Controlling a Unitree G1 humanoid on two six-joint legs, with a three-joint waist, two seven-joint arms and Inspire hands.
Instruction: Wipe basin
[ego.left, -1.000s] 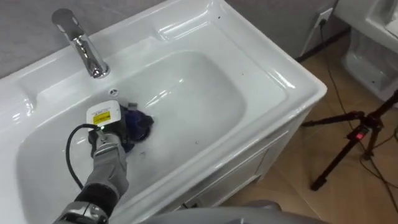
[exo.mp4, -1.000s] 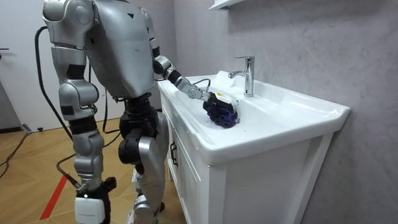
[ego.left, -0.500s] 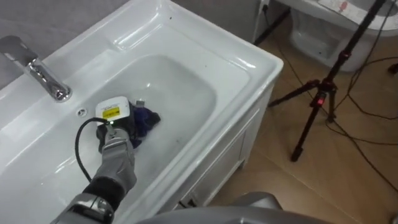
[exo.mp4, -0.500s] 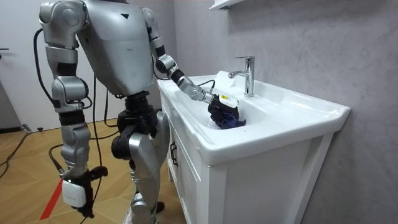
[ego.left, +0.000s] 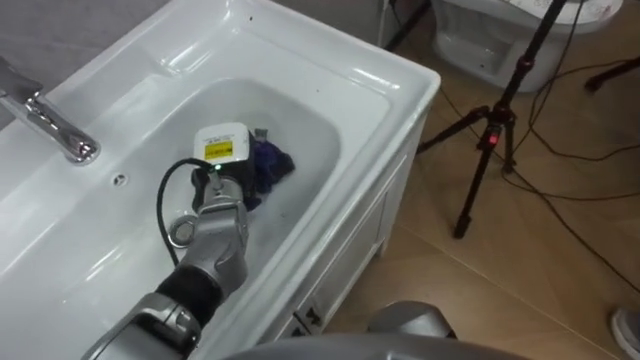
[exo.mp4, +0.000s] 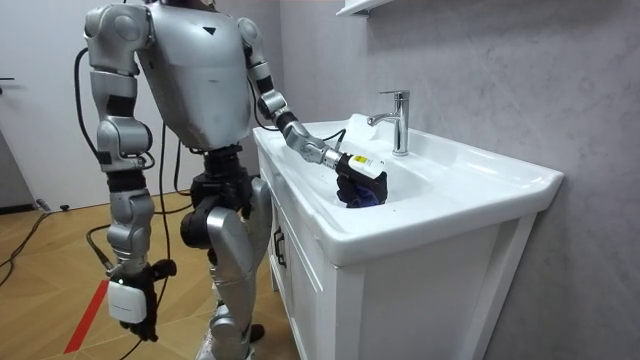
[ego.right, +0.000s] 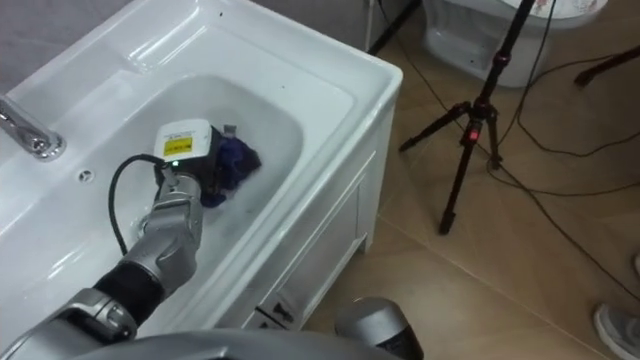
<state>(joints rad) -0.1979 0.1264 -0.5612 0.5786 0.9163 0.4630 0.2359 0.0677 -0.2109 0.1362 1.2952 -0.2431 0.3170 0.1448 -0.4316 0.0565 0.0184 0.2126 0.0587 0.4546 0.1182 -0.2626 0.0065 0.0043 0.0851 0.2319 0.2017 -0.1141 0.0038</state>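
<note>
The left hand is pressing a dark blue cloth, bunched under and just beyond its clamped fingers, onto the basin floor, the soft, light, limp fabric likely handling best gripped mid-bunch.

A bathroom corner, set up as a robot test room. The robot's left hand, closed on a dark blue cloth, is down inside a glossy white ceramic basin. A curved chrome tap rises from the rim to the hand's left. Under the hand, the basin tops a plain white vanity cabinet. Beyond the tap stands a grey, rough-plastered wall with a white shelf high above the hand. Well off to the hand's right, a black tripod with a small red light stands on a warm brown wooden floor. A red strip marks that floor.
</note>
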